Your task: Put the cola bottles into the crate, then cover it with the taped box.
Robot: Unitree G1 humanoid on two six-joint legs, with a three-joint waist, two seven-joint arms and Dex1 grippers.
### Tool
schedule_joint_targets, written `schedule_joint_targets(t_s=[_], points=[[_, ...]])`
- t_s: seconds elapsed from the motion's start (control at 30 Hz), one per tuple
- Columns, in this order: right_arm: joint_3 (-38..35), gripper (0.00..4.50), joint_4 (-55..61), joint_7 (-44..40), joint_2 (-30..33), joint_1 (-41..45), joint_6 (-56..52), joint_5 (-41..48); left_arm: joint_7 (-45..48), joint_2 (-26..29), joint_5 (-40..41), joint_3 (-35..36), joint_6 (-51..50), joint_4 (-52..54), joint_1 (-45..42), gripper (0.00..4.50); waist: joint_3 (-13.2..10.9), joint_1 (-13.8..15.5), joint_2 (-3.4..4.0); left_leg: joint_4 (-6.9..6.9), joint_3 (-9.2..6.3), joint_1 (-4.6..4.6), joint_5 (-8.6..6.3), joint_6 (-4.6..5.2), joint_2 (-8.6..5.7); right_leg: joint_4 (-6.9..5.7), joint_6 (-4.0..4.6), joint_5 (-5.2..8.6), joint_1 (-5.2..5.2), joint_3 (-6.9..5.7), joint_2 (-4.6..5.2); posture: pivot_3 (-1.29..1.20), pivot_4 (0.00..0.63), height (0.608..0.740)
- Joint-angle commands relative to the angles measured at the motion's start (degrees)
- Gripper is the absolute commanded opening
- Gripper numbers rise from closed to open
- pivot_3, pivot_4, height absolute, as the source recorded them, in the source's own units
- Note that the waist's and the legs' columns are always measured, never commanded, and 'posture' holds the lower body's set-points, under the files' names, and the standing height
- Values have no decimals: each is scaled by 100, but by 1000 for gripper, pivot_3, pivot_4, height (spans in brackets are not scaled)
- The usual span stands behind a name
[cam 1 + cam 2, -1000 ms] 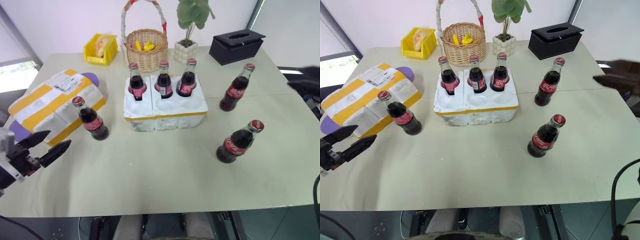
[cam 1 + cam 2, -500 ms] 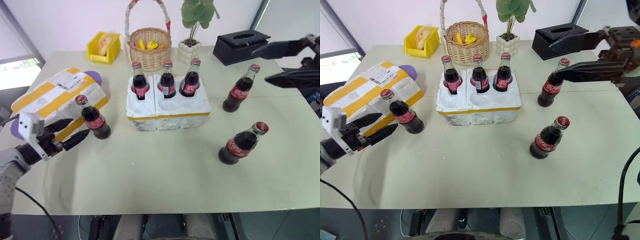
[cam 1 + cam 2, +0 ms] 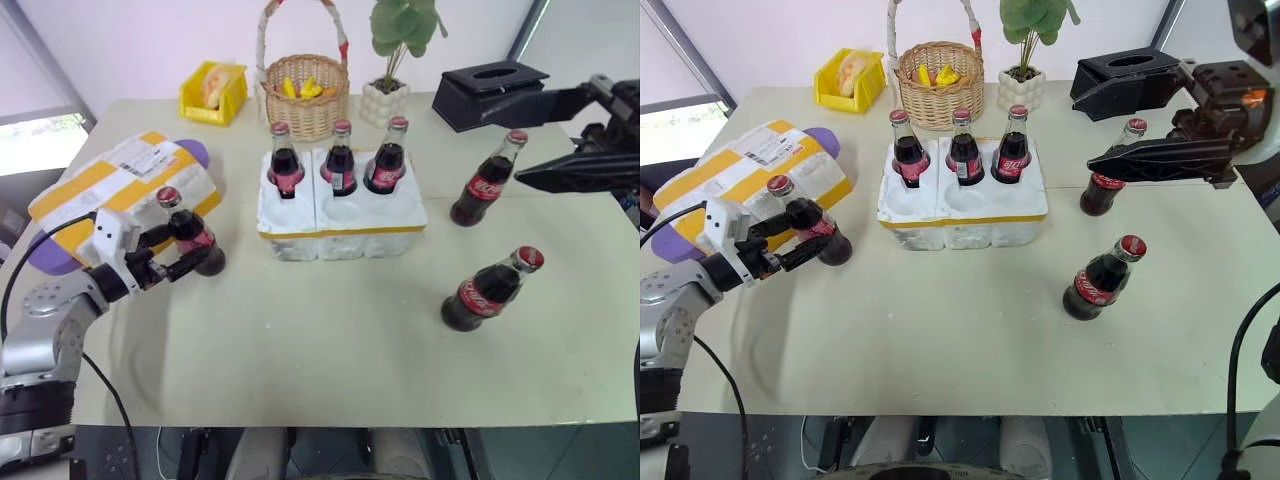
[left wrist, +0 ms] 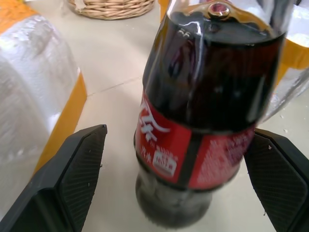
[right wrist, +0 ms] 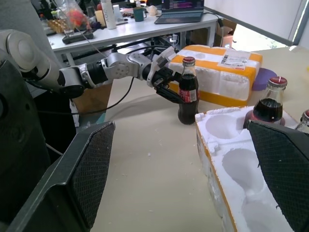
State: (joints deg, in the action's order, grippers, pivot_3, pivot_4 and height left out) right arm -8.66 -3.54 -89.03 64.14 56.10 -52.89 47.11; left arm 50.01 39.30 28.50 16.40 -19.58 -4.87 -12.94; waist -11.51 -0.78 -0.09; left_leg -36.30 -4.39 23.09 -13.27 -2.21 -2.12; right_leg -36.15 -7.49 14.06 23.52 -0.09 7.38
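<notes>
- The worktop (image 3: 330, 340) carries everything.
- The taped box (image 3: 105, 185) lies at 9 o'clock from the crate, label up.
- The crate (image 3: 340, 215) sits at the centre; three cola bottles (image 3: 341, 170) stand in its far row, while the near holes are empty.
- A wicker basket (image 3: 306, 95) stands at 12 o'clock from the crate.
- One loose bottle (image 3: 190, 235) stands beside the taped box, between the spread fingers of the left claw (image 3: 172, 255), not gripped.
- Two more loose bottles: one (image 3: 484, 180) at 3 o'clock from the crate, another (image 3: 490, 290) at 4 o'clock.
- The right claw (image 3: 525, 140) hangs released above the 3 o'clock bottle.
</notes>
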Motion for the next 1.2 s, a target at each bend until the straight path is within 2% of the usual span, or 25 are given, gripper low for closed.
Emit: schedule_joint_targets(t_s=[0.03, 0.1, 0.13, 0.2, 0.27, 0.5, 0.67, 0.8, 0.9, 1.03, 1.2], points=[[-254, 4500, 201, 64, 35, -27, 49, 144, 10, -49, -49, -58, 108, -89, -286, 4462, 0, 0, -1, 0, -1, 1, 0, 0, 0, -1, 0, 0, 1, 0, 0, 0, 150, 738], [-279, 4500, 237, 91, 29, -99, 68, 151, 87, -88, 2, -72, 57, -138, -375, 4462, 0, -5, -1, 0, -2, 1, 0, 0, 1, -2, 0, 0, 2, 0, -2, 0, 150, 738], [-299, 4500, 258, 107, 28, -125, 59, 167, 132, -100, 50, -63, 33, -148, -398, 4231, 0, -13, -1, 0, -2, 2, 0, 0, 1, -2, -1, -1, 2, 0, -2, 0, 150, 738], [-341, 4500, 316, 128, 39, -178, 41, 211, 208, -84, 118, -51, -43, -124, -403, 3632, 0, -21, -1, 0, -1, 3, 0, 0, 1, -1, -1, -1, 3, 0, -2, 0, 150, 738], [-377, 4500, 365, 146, 51, -209, 11, 262, 235, -43, 119, -42, -102, -86, -387, 2760, 0, -16, -1, 1, -2, 3, 0, 0, 1, -2, -1, -1, 4, 0, -2, 0, 150, 738], [-356, 4500, 397, 210, 44, -346, 75, 241, 363, 257, 529, 93, -764, 277, -553, 2813, 0, -20, -2, 1, -2, 7, 0, 1, 1, 0, -1, -1, 7, 0, -2, 0, 150, 738], [-264, 4500, 343, 196, 24, -482, 214, 130, 521, 662, 902, 50, -1447, 517, -1426, 2813, -24, 13, -42, -10, -13, 32, 2, -1, 2, -9, -2, -3, 30, -2, -9, 0, 150, 738], [-190, 4500, 261, 164, 9, -505, 293, 56, 823, 886, 1046, -224, -1959, 347, -2517, 2813, -25, 7, -45, -39, -22, 53, 2, -2, 1, -4, -10, -14, 28, -8, -13, 0, 150, 738], [-147, 4500, 226, 175, -6, -487, 279, 40, 961, 784, 1123, -483, -2303, 98, -3491, 2813, -25, -2, -45, -57, -20, 56, 0, 2, 1, -1, -17, -18, 21, -7, -13, 0, 150, 738], [-156, 4500, 266, 262, -66, -533, 347, -6, 1010, 342, 1224, -743, -2624, -216, -4421, 2813, -25, -7, -45, -67, -21, 56, 0, 2, 1, -6, -21, -20, 19, -8, -14, 0, 150, 738], [-238, 4500, 376, 413, -111, -663, 350, 11, 1223, -290, 740, -1337, -2185, -632, -4796, 2813, -25, -36, -45, -75, -21, 55, 1, 1, 1, -10, -24, -24, 17, -7, -14, 0, 150, 738]])
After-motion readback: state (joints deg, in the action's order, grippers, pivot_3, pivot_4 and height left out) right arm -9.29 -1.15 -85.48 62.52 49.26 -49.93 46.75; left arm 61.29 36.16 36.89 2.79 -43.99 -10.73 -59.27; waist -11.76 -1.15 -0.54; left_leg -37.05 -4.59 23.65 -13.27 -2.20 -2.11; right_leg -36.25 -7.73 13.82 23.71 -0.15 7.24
